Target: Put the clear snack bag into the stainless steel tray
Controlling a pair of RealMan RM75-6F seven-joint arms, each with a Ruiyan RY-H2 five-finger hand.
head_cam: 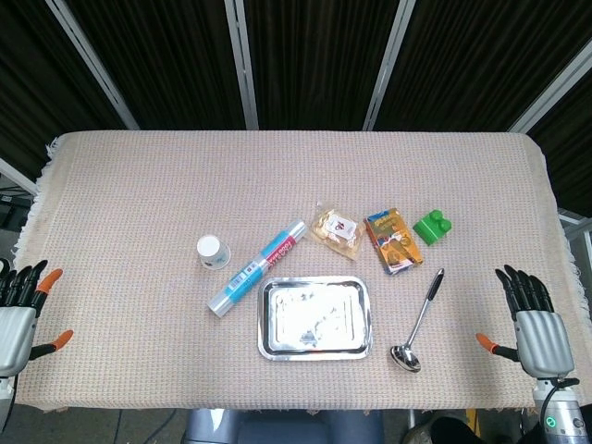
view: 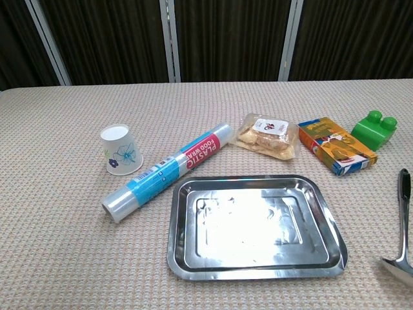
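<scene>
The clear snack bag, with pale biscuits inside and a small label, lies flat on the cloth just beyond the stainless steel tray. The tray is bare and sits near the table's front edge. My left hand hovers at the front left corner, fingers spread and holding nothing. At the front right my right hand is likewise spread and holds nothing. Both hands are far from the bag and appear only in the head view.
A roll of plastic food wrap lies diagonally left of the tray, with an upturned paper cup beyond it. Right of the bag are an orange box, a green block and a ladle.
</scene>
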